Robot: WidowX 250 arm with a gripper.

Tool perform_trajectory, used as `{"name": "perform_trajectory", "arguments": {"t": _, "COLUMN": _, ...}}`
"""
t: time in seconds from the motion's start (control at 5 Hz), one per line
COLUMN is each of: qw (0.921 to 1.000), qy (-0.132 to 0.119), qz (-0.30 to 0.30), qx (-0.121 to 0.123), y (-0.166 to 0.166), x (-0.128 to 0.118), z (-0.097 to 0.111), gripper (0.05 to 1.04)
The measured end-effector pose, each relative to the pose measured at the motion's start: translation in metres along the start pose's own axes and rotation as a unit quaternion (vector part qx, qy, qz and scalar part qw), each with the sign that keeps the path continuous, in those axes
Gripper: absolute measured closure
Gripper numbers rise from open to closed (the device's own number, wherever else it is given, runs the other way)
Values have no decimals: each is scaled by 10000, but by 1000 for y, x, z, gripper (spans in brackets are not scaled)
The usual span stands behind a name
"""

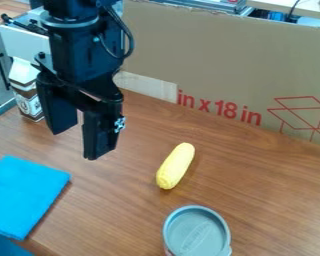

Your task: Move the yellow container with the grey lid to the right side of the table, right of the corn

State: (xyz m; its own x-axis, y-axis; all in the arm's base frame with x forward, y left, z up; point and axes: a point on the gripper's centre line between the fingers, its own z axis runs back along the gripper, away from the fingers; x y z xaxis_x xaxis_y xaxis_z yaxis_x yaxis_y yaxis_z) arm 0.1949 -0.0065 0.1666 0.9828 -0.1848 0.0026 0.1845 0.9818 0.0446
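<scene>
Hanging spread, 1 tool (78,143), near perhaps 1 corncob (175,166), 1 lidded cup (197,232)

Desk (276,200): brown wood-grain top, grain running lengthwise. Rear boundary: upright brown cardboard panel (223,55), set at a slant along the desk; red lettering and a red line drawing (311,117) on its face, pale strip (146,86) low on its left part. Beyond, upper left: light wood surface (8,8). Beyond, upper right: pale tabletop (273,4) with dark cable (293,9). Lighting: soft, diffuse; no window observed.
</scene>
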Motion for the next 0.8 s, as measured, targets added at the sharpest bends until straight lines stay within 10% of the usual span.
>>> {"name": "perform_trajectory", "arguments": {"t": 0.8, "qw": 9952, "qy": 262, "qz": -839, "qx": -431, "y": -67, "x": -8, "z": -17, "gripper": 83}}
